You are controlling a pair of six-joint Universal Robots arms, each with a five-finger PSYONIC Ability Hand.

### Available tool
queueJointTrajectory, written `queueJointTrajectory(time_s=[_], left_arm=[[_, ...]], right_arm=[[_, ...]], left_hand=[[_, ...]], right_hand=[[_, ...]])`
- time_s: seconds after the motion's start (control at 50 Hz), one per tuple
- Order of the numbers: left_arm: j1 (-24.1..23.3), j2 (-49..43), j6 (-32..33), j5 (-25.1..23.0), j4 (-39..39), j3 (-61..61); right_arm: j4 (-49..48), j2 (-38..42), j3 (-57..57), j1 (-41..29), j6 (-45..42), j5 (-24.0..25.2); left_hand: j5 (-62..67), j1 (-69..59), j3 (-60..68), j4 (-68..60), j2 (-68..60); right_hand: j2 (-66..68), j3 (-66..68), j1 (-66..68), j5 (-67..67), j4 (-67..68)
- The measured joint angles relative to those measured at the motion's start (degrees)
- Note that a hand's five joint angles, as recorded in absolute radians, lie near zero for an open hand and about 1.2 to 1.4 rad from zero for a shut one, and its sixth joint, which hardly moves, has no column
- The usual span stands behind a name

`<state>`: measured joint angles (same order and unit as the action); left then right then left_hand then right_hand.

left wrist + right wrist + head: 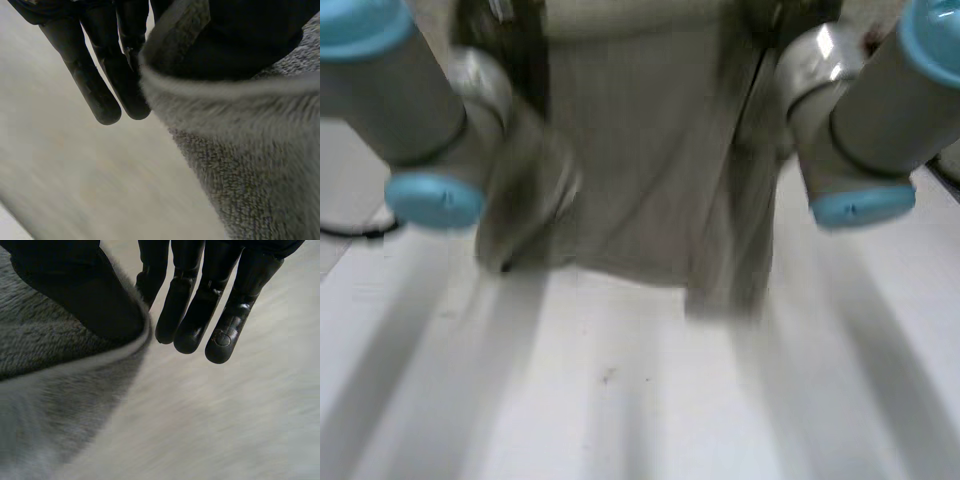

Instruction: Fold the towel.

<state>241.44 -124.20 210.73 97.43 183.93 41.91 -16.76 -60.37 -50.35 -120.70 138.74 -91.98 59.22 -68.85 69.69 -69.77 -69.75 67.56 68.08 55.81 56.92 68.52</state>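
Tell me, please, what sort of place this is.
Probably a robotics lab bench: two grey arms with blue caps, a plain white table, and a grey towel held up between them.

The surface (620, 400) is white and smooth. In the head view it runs from the near edge up to and beneath the two arms. A small dark speck (607, 375) lies on it near the middle. The grey towel (640, 170) is spread above the far part of the surface, and its lower edge is blurred, so whether that edge touches the surface cannot be told. In both wrist views the same pale surface lies beyond the towel.
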Motion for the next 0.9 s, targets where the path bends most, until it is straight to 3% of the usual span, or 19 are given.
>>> queueJointTrajectory(time_s=[0.04,0.12,0.2,0.32,0.52,0.56,0.64,0.74,0.9], left_arm=[[0.49,0.46,-0.65,0.19,7.96,-4.52],[1.4,2.88,-1.72,0.17,14.94,-1.83],[2.62,5.58,-2.65,-0.2,17.25,6.21],[3.89,8.15,-3.12,-2.45,17.09,25.47],[4.67,5.44,2.55,-8.33,16.41,48.0],[4.77,4.8,3.63,-8.53,16.36,49.07],[5.47,2.5,9.09,-8.71,15.77,52.14],[5.86,1.65,13.2,-8.34,14.95,53.7],[5.81,4.64,13.54,-7.03,14.95,54.61]], right_arm=[[-11.82,-3.18,-2.41,1.31,-0.09,0.65],[-15.9,-5.87,-7.02,2.67,-0.11,3.54],[-12.59,-6.82,-10.5,3.65,-0.12,6.43],[5.27,-5.38,-17.1,6.0,-0.55,10.98],[23.78,2.35,-26.71,6.35,-3.03,12.04],[24.18,2.8,-27.05,6.32,-3.03,12.03],[25.4,5.2,-28.83,6.23,-2.09,11.96],[24.87,5.15,-29.89,6.65,4.23,12.74],[24.37,1.37,-31.65,8.5,14.98,14.34]], left_hand=[[0.0,0.0,0.0,0.0,0.0],[0.0,0.0,0.0,0.0,0.0],[0.0,0.0,0.0,0.0,0.0],[0.0,0.0,0.0,0.0,-0.01],[-0.09,0.36,-1.34,1.17,1.41],[-0.09,0.36,-1.34,1.17,1.41],[-13.19,13.19,-13.64,13.79,14.12],[-20.29,20.17,-21.19,21.08,21.31],[-32.99,32.85,-33.56,33.73,33.95]], right_hand=[[0.0,0.0,0.0,0.0,0.0],[0.0,0.0,0.0,0.0,0.0],[0.0,0.0,0.0,0.0,0.0],[0.0,0.0,0.0,0.01,0.0],[0.0,0.0,0.0,0.04,0.0],[0.0,0.0,0.0,0.04,0.0],[0.0,0.0,0.0,0.07,0.01],[0.0,0.0,0.0,0.23,0.0],[0.0,0.0,0.0,0.39,0.0]])
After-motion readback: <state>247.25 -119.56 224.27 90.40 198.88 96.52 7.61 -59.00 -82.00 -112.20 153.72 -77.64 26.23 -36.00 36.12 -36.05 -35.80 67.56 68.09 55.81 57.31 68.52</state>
